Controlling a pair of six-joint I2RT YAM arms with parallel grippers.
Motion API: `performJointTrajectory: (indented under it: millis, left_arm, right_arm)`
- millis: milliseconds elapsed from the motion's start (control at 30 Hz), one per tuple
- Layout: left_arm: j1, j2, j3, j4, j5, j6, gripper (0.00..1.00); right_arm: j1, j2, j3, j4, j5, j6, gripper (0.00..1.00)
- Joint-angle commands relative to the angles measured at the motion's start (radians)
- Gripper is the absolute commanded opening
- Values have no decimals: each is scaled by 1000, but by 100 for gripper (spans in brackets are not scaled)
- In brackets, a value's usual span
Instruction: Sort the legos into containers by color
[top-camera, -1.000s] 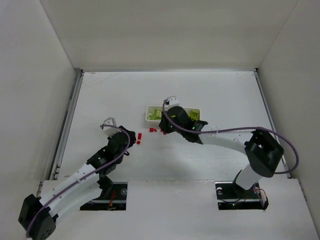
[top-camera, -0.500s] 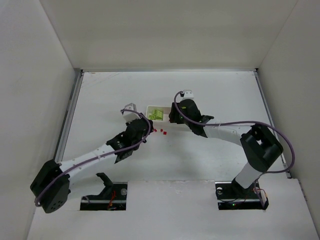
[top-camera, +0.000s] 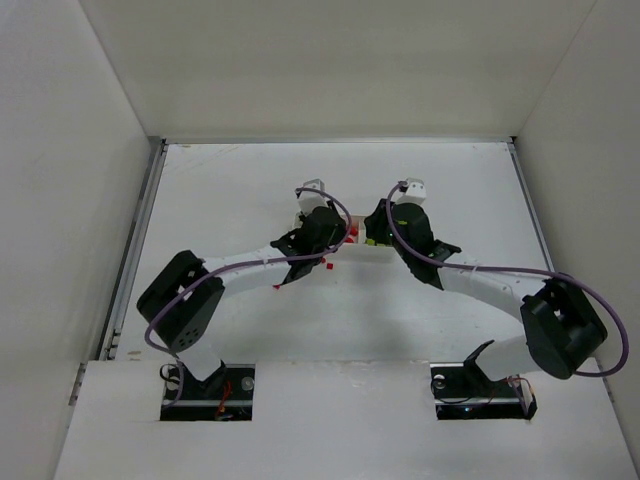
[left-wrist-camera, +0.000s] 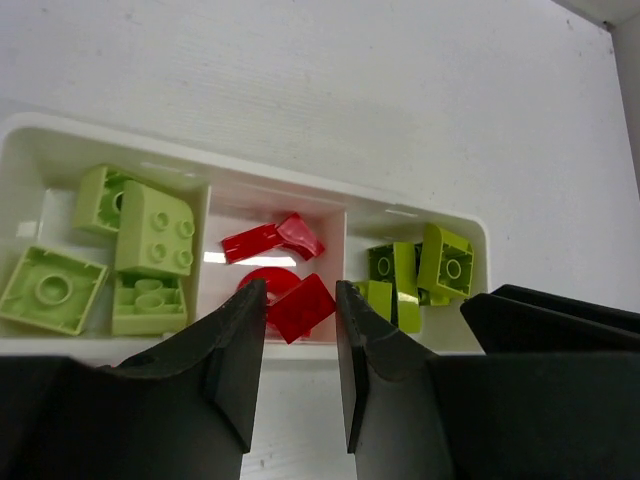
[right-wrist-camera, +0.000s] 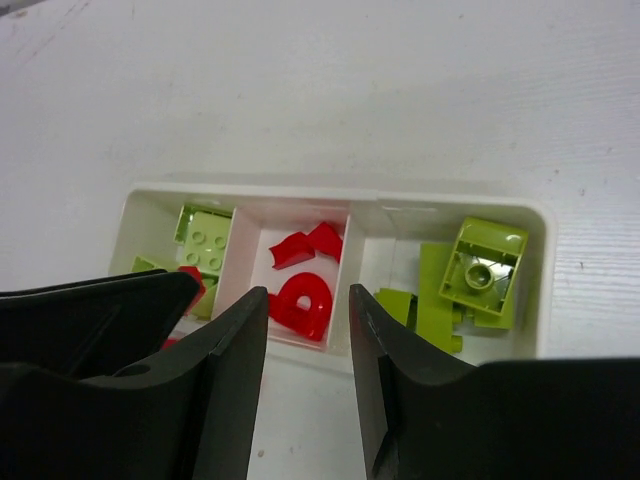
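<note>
My left gripper (left-wrist-camera: 300, 290) pinches a red brick (left-wrist-camera: 302, 308) above the middle compartment (left-wrist-camera: 270, 203), home of the other reds (left-wrist-camera: 268, 240), while my right gripper (right-wrist-camera: 308, 295) hovers half-open, empty.

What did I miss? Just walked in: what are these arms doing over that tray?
It's colour sorting. The left gripper holds a red piece by the middle compartment of a three-part white tray, where other red pieces lie. The right gripper hovers open and empty beside it. Lime bricks sit in both end compartments.
</note>
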Motion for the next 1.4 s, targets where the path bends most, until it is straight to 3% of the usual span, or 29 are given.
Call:
performJointTrajectory:
  millis: [0,100,200,367,633,867,1067,1233,1367]
  left_arm:
    - [4,46,83,50,20,44,23]
    - [2,92,125,39,23,50,27]
    - [4,109,137,33,24,58,38]
    - [10,48,91,28,20,80,52]
    - [9,-335,-227,-13,-78,116,45]
    - [21,-646,-453,-324,-101,31,45]
    - [45,-683,-536,-391,-92,-31,45]
    - [39,-606,-533,-366,-91,-46,45]
    - [30,-528,-535,-316,-91,-52,43]
  right_arm:
    - [-14,-13,-18,72,21,28,43]
    - [-29,-23,-28,75,20,29,44]
    - [-44,-29,-34,75,9,34,44]
    - [-43,-15,-31,77,1,35,44]
    - [-31,5,-16,77,1,25,43]
    - [-12,39,1,78,-3,31,43]
    - [12,45,9,80,1,28,43]
    - [25,42,4,83,1,31,43]
    - [46,34,2,78,-5,34,31]
